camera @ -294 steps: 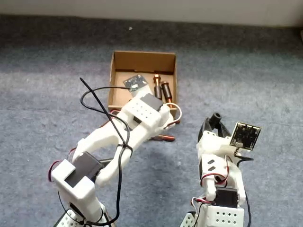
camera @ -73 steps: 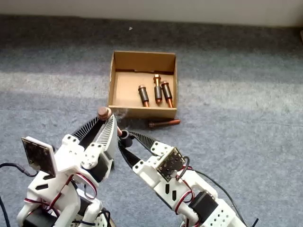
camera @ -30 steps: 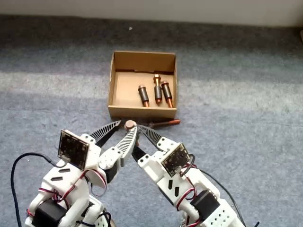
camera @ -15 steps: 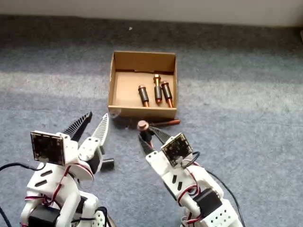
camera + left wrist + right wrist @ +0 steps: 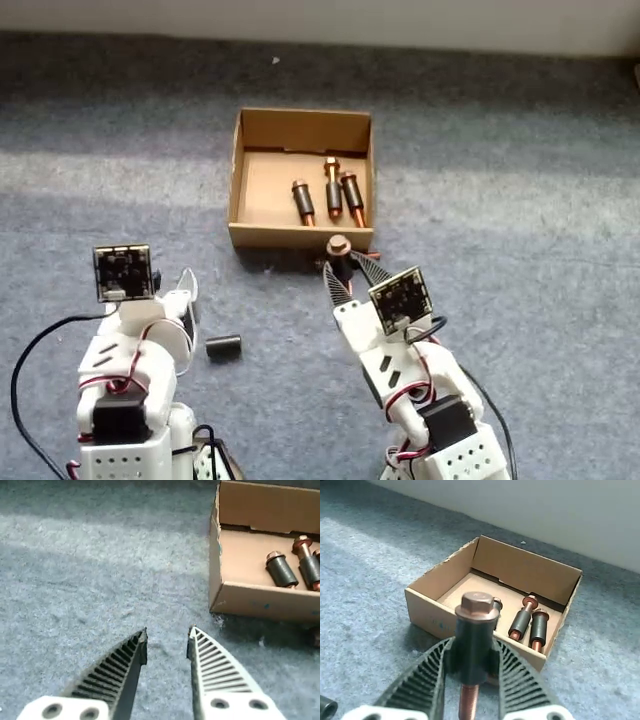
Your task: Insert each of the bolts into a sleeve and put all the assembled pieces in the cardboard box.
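Observation:
My right gripper (image 5: 341, 272) (image 5: 472, 649) is shut on a black sleeve with a copper bolt through it (image 5: 339, 256) (image 5: 476, 625), held upright just in front of the cardboard box (image 5: 300, 237) (image 5: 431, 611) (image 5: 260, 602). Three assembled pieces (image 5: 333, 190) (image 5: 522, 621) (image 5: 280, 570) lie inside the box. A loose black sleeve (image 5: 223, 347) (image 5: 326, 710) lies on the carpet between the arms. My left gripper (image 5: 188, 297) (image 5: 167, 640) is open over bare carpet, left of the box's near corner. A loose bolt (image 5: 374, 256) shows partly behind the right gripper.
Grey carpet (image 5: 520, 200) covers the whole floor. A pale wall (image 5: 560, 510) runs behind the box. Open carpet lies left and right of the box.
The right gripper has carried the sleeved bolt to the right and closer to the box front. The left arm has drawn back and turned, its fingers narrower. The loose sleeve stays put.

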